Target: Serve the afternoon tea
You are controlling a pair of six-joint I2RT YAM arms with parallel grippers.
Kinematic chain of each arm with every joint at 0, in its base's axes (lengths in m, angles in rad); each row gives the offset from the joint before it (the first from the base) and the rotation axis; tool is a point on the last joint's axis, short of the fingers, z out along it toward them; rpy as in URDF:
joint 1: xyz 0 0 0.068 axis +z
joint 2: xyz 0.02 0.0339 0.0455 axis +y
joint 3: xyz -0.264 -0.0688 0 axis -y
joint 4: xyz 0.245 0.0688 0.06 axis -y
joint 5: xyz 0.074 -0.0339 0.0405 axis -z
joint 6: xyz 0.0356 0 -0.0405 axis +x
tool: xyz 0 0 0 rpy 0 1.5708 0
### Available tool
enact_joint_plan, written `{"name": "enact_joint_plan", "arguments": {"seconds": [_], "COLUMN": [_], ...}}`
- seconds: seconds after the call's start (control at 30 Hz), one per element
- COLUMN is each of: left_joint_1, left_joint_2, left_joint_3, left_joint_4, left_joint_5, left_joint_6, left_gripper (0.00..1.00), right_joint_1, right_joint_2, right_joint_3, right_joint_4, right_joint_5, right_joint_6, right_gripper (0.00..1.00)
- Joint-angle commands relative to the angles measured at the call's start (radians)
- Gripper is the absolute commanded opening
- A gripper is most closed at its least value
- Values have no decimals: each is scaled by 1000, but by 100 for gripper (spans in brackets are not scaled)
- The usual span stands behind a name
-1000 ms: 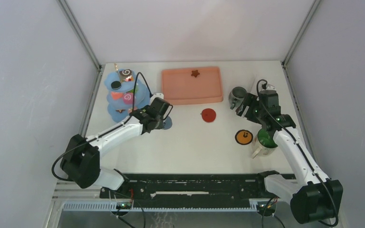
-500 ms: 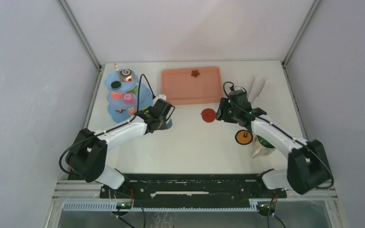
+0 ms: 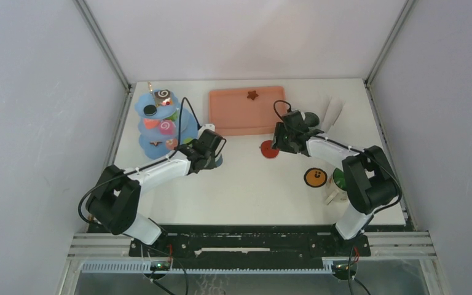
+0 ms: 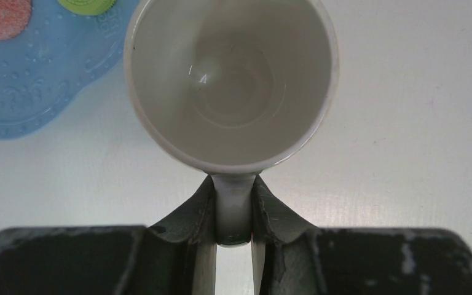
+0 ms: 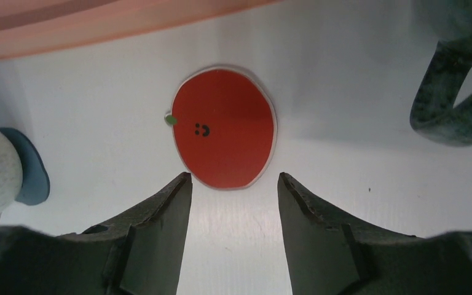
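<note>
Tea service part-way through: your left claw has its fingers drawn narrow on the handle of the cream ceramic mug, which it holds upright just right of the blue tiered plastic dessert tower at the far left of the white surface. A blue round flat mat shows at the mug's foot. Whether the mug rests on it or hangs above it cannot be told.

Your right claw stands wide and grips nothing, poised over the red apple-shaped flat mat in the middle of the surface. The grey glazed mug sits to the right of that mat and a little farther back, near it but apart.

The tower already carries several small toy pastries and swirl rolls across its tiers, so that part looks largely done. One brown star-shaped toy pastry lies alone at the far edge of the salmon-pink rectangular tray and appears to be left to move.

At the near right, the green mug stands just beside the orange round flat mat, not on it.

If each mat is meant to take a mug, you have the cream one in hand and the grey and green ones yet to place
</note>
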Motion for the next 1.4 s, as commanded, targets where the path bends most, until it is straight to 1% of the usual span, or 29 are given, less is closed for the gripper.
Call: {"name": "enact_joint_plan", "arguments": {"seconds": [0.0,0.07,0.2,0.23,0.27,0.37,0.47,0.5,0.6,0.67,0.7,0.9,1.1,1.23,1.37], "left_joint_1": [2,2,1,1,0,-2,-8,-11,-16,-19,-20,-29,-29,-28,-28], "left_joint_2": [-58,-60,-66,-70,-73,-83,-102,-112,-147,-172,-190,-375,-475,-504,-505], "left_joint_3": [-29,-24,-26,-29,-31,-34,-35,-35,-34,-27,-23,-14,41,57,48], "left_joint_4": [78,72,58,58,53,38,19,11,-18,-47,-65,-143,-207,-208,-200], "left_joint_5": [18,27,26,26,26,26,26,23,21,19,17,15,23,17,27], "left_joint_6": [-13,-10,-7,-8,-9,-13,-17,-17,-15,-15,-15,-20,-27,-32,-27], "left_gripper": [0,2,14,18,25,40,50,53,55,60,61,66,67,67,67], "right_joint_1": [-17,-21,-21,-22,-24,-28,-30,-30,-30,-30,-30,-6,18,35,56], "right_joint_2": [40,57,88,95,100,114,124,128,144,153,158,169,203,237,251], "right_joint_3": [48,54,72,72,73,72,73,75,87,91,96,104,152,193,197], "right_joint_4": [62,69,71,73,76,85,99,100,91,93,91,89,81,59,91], "right_joint_5": [27,18,4,4,1,-7,-17,-21,-21,-22,-24,-26,-27,-43,-66], "right_joint_6": [8,4,-1,-1,0,3,2,-2,-10,-13,-12,-18,-46,-52,-53], "right_gripper": [61,62,63,63,63,63,63,62,62,62,62,61,61,61,58]}}
